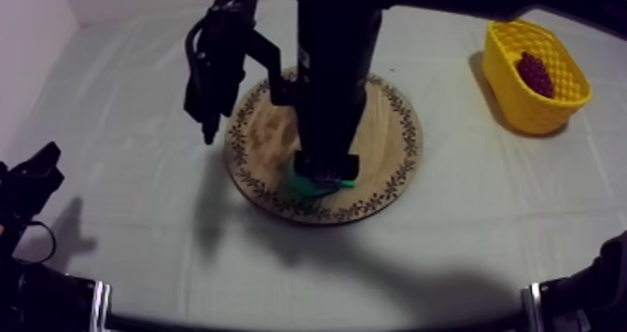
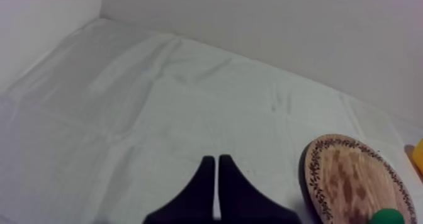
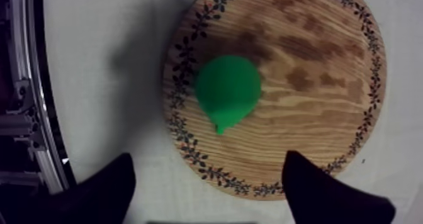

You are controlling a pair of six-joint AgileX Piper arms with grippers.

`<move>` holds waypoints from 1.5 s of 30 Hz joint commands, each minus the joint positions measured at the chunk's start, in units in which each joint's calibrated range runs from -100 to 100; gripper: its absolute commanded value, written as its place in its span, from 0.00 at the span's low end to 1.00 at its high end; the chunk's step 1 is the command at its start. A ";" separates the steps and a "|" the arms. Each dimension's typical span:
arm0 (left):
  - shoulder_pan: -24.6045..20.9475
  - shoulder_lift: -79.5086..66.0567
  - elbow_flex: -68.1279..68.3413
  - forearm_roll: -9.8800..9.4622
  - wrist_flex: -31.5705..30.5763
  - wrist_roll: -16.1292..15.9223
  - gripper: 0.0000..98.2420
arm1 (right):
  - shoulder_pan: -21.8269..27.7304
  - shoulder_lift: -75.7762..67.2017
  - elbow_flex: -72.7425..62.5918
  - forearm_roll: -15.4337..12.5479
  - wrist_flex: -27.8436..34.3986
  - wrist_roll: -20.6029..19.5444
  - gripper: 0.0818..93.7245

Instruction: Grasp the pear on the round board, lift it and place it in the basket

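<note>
Slippage worried me: my right claw [image 3: 208,168] hung spread over the pear [image 3: 228,90], which could roll across the wooden board [image 3: 315,75] if pinched off-centre.

Pear [image 3: 226,91] on board [image 3: 315,82]; basket [image 1: 532,112] to its right.

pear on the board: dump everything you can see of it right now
The pear is plain bright green, smooth and matte like moulded plastic, with a round body narrowing to a short pointed tip. The tip points sideways toward the patterned rim, so it seems to lie on its side. It rests on the wooden board, off centre, inside the rim, touching nothing else. The right gripper hangs above it, fingers open and clear of it.
</note>
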State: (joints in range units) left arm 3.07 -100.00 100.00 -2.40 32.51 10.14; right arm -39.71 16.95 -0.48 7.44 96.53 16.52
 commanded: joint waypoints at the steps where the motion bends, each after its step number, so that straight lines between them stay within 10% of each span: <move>1: 0.01 0.00 0.00 -0.02 -0.01 -0.01 0.00 | 0.01 0.19 0.23 0.19 -0.22 0.19 0.80; 34: 0.01 0.00 0.00 -0.02 -0.01 -0.01 0.00 | 3.37 23.37 -5.67 -1.11 -11.45 1.21 0.78; 45: 0.01 0.00 0.00 -0.02 -0.01 -0.01 0.00 | 3.89 26.05 -6.53 -1.97 -12.01 3.97 0.39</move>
State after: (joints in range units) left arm 3.07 -100.00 100.00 -2.40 32.51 10.14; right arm -35.81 42.97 -7.16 5.59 84.51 20.21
